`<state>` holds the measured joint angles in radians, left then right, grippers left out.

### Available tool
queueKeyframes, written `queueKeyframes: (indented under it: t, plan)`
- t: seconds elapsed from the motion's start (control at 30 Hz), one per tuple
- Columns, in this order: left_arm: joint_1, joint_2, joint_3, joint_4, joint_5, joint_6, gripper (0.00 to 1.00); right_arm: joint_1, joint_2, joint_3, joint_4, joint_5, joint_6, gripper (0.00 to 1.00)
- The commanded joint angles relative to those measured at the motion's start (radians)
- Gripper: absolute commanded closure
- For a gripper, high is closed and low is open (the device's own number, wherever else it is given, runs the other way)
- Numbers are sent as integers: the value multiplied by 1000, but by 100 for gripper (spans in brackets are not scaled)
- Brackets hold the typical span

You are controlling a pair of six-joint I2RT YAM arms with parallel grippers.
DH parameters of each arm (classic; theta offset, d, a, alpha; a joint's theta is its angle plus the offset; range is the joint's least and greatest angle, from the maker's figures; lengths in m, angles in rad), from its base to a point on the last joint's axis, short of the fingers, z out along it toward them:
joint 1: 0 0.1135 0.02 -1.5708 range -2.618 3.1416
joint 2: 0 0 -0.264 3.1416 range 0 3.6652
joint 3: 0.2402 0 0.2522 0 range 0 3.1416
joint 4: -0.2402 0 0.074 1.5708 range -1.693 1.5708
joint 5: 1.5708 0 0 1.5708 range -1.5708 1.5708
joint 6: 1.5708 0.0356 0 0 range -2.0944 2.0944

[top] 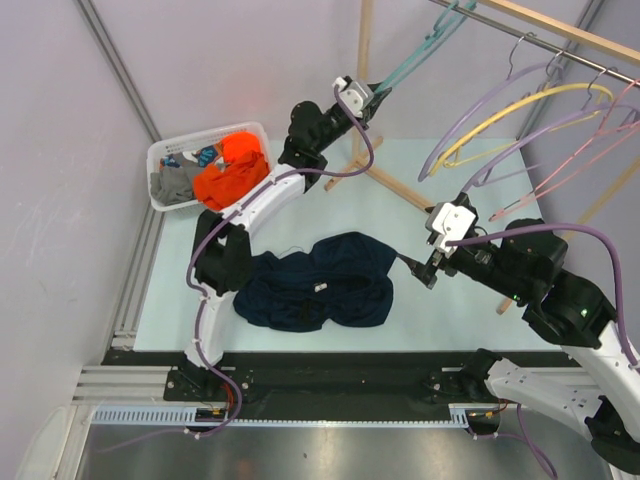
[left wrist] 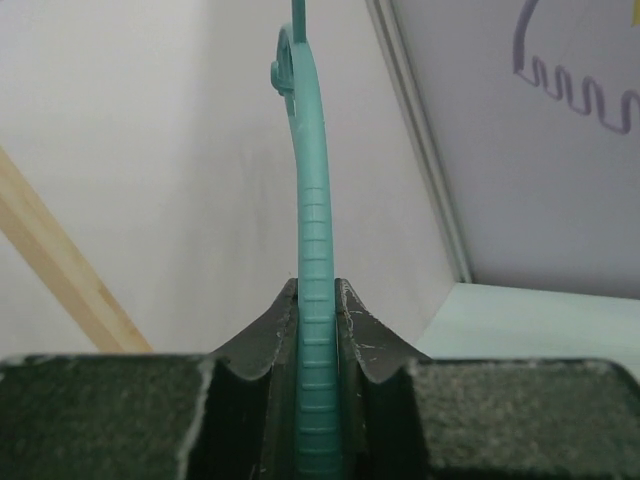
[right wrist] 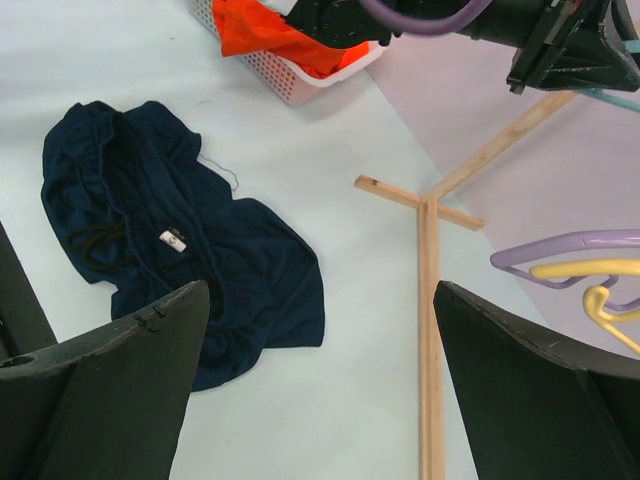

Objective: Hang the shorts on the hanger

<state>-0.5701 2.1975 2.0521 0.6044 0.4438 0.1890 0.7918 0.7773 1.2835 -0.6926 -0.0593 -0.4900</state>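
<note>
The navy shorts (top: 318, 282) lie crumpled on the table in front of the arms, white tag up; they also show in the right wrist view (right wrist: 170, 240). The teal hanger (top: 425, 45) hangs from the metal rail at the back. My left gripper (top: 362, 97) is raised to it and shut on its lower arm; the left wrist view shows the ribbed teal hanger (left wrist: 315, 300) clamped between the fingers. My right gripper (top: 425, 268) is open and empty, just right of the shorts, above the table (right wrist: 330, 400).
A white basket (top: 170, 155) with an orange garment (top: 232, 170) and grey clothes stands at the back left. Purple, yellow and pink hangers (top: 530, 110) hang on the rail at the right. The wooden rack's foot (right wrist: 428, 300) lies across the table.
</note>
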Motion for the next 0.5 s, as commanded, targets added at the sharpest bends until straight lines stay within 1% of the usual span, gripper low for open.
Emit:
queueKeyframes:
  t: [0.0,0.1,0.2,0.27,0.33,0.37,0.47]
  plan:
    - [-13,-127,-52,115,-16,239,100,-2,5,4,7,10,4,0]
    - [-16,-153,-92,164,-45,321,100,-3,8,0,16,6,4,0]
    - [-19,-157,-70,164,-42,390,100,-2,11,-3,22,3,4,0]
    - [-24,-151,-46,156,-31,465,100,-3,13,-3,27,1,5,0]
    - [-28,-151,-33,143,-22,509,100,-2,13,-3,31,1,5,0]
    - [-31,-151,-29,135,-14,562,100,-3,13,-3,31,3,5,0]
    - [-39,-165,-26,106,-11,624,100,-3,10,-3,33,4,4,0]
